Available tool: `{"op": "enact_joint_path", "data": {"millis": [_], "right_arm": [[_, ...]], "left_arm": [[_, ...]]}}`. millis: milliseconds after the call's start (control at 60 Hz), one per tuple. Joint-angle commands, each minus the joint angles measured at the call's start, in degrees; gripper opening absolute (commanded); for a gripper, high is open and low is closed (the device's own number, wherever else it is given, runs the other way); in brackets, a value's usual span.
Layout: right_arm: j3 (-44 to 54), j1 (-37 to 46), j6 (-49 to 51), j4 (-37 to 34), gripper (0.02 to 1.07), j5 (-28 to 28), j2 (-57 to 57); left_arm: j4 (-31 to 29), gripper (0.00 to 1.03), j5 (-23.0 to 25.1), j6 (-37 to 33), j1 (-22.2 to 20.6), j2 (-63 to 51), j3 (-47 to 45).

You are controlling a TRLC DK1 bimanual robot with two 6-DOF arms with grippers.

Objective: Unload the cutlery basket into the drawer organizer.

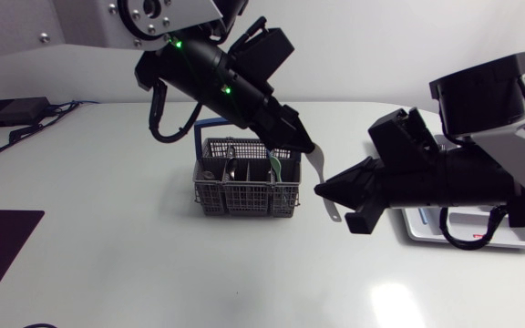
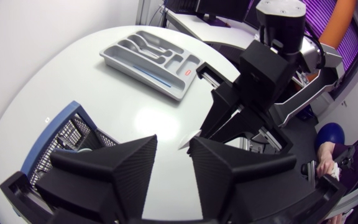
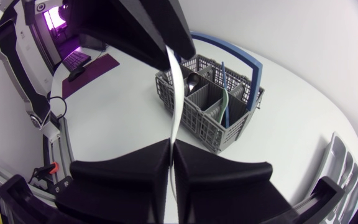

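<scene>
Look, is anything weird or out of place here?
Yes: a silver utensil hangs in mid-air beside the cutlery basket, pinched by the right tool, its upper end reaching the left tool.

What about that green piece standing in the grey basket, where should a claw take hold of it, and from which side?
By its top end, from straight above. The green piece stands nearly upright in a compartment of the basket, so mesh walls block any sideways approach. The blue handle arches close by; the claw should probably drop in beside it.
</scene>
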State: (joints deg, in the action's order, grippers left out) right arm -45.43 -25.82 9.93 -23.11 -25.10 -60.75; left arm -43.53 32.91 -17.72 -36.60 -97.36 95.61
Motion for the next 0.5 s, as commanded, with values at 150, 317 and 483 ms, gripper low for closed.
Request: {"op": "enact_joint_path", "data": {"millis": [150,317,483], "right_arm": [[2.9,8.0,9.8,-8.1,0.08,-3.9,1.2],[4.7,16.1,16.9,-11.5,0.08,-6.2,1.2],[5.6,23.5,24.5,-13.5,0.08,-7.3,1.0]], "left_arm": [[8.9,0.65,-8.8,-3.1,2.8,3.1,-0.8],[11.2,0.68,-9.4,-3.7,4.5,4.5,-2.2],[20.6,0.69,-9.4,-2.2,4.8,8.2,-6.4]]}}
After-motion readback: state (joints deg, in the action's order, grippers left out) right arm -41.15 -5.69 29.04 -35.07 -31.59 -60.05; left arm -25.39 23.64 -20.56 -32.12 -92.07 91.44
